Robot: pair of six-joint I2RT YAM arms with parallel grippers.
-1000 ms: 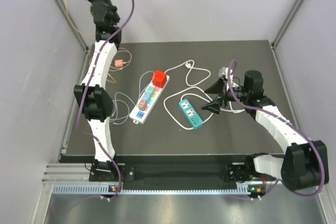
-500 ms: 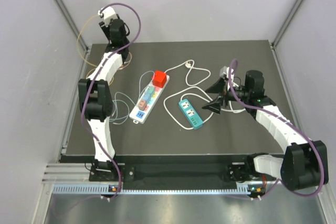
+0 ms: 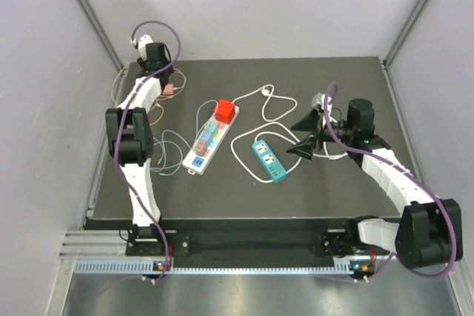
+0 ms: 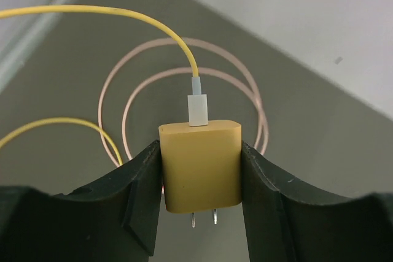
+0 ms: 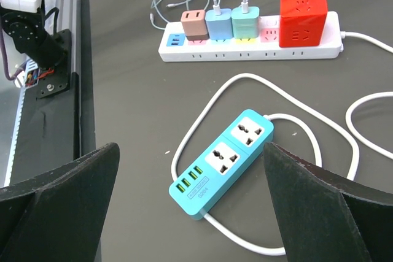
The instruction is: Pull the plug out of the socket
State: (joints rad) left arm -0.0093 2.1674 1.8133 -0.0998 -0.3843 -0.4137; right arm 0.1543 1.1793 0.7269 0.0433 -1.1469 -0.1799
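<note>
Half-closed around mustard-yellow plastic charger plug [image 4: 199, 167] at left gripper [image 4: 200, 176]; spread wide, empty, at right gripper [image 5: 190, 148]. Could snag thin yellow cable [image 4: 166, 29] or drop plug.

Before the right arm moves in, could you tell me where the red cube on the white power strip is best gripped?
Grip the red cube on its two flat faces that run along the long edges of the white power strip, coming straight down from above. It stands upright and proud of the strip, and those faces look clear, whereas the green charger sits near one other side.
</note>
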